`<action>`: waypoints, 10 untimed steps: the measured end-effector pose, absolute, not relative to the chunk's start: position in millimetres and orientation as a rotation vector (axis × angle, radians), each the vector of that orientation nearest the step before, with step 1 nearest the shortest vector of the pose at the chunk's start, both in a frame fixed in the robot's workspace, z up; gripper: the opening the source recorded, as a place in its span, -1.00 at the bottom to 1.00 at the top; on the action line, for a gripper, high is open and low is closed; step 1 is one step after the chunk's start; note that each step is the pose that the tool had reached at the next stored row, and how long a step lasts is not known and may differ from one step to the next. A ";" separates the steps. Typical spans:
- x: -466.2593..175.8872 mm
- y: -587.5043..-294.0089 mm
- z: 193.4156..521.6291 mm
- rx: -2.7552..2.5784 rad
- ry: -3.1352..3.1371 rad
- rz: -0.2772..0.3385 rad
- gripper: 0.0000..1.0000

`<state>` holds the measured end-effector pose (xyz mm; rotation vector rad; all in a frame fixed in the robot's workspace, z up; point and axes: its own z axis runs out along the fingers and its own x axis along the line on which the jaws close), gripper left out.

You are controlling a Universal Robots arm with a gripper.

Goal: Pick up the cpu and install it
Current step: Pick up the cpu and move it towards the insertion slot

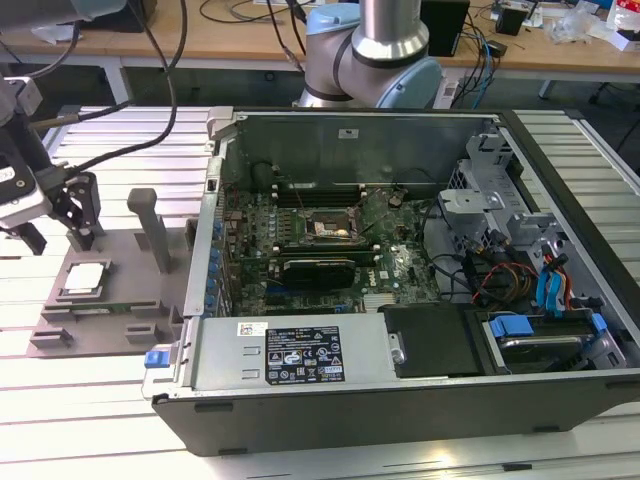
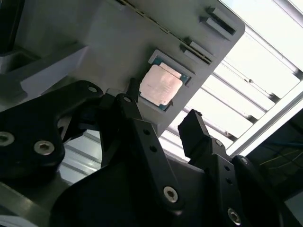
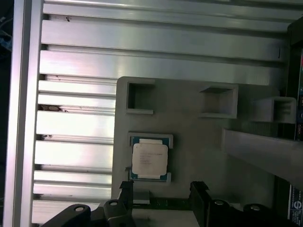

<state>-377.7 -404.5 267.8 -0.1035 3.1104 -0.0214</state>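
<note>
The cpu [image 1: 85, 278] is a small silvery square chip lying flat in a pocket of a grey fixture plate [image 1: 120, 270], at the exterior view's left, outside the computer case. Both wrist views show the cpu [image 2: 161, 85] [image 3: 149, 159] seated in its framed recess. My gripper [image 1: 55, 225] hangs above that fixture, a little above the chip. Its black fingers stand apart with nothing between them, so the gripper [image 2: 158, 113] [image 3: 162, 189] is open and not touching the chip. The dark metal-framed socket [image 1: 330, 228] sits on the motherboard inside the case.
An open computer case [image 1: 560, 400] fills the middle and the exterior view's right, with a grey labelled box [image 1: 300, 350] along its near side, cables and drive bays. Grey upright posts [image 1: 150, 225] stand on the fixture. The arm's base [image 1: 370, 50] rises behind the case. The table [image 1: 60, 400] is slatted aluminium.
</note>
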 end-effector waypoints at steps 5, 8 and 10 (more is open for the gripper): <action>-378.8 -404.4 256.6 -0.119 3.110 -0.021 0.21; -379.6 -404.4 248.3 -0.128 3.109 -0.021 0.21; -380.3 -404.4 241.6 -0.133 3.109 -0.021 0.21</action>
